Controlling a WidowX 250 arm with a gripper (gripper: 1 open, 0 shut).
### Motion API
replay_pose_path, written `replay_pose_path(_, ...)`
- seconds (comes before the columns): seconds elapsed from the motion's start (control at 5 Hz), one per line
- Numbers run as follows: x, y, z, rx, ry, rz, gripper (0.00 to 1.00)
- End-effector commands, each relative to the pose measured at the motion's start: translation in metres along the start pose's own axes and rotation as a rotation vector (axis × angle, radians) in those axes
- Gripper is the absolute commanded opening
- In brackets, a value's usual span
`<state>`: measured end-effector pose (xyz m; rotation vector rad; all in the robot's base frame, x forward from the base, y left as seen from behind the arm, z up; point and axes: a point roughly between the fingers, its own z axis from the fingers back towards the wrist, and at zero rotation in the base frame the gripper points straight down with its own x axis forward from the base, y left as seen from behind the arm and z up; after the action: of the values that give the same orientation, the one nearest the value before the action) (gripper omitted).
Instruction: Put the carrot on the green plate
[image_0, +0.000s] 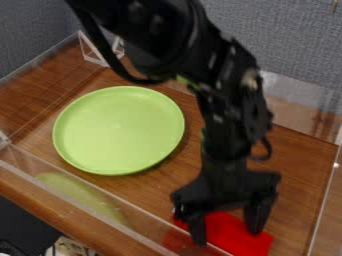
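The carrot (241, 237) is a flat red block lying on the wooden table near the front right corner; the fingers cover part of it. My black gripper (227, 222) points straight down over it, open, with one finger (198, 226) at its left end and the other (262, 212) at its right side. I cannot tell whether the fingers touch it. The green plate (118, 129) is a large round lime-green plate at the left middle of the table, with nothing on it, well apart from the carrot.
Clear plastic walls (94, 200) ring the wooden table (301, 160) on all sides, with the front wall close to the carrot. A white wire stand (99, 47) sits at the far back left corner.
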<state>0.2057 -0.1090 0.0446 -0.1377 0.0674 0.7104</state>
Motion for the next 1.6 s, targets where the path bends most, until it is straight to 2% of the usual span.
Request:
replay_pose_path(0.0,-0.007,-0.009,0.009,-0.025,-0.005,0.037,1.0)
replay_pose_path(0.4,-0.01,-0.022,0.02,-0.028,-0.015,0.137,1.0)
replay_pose_path(1.4,-0.002,-0.008,0.022,-0.008,-0.038,0.323,1.0)
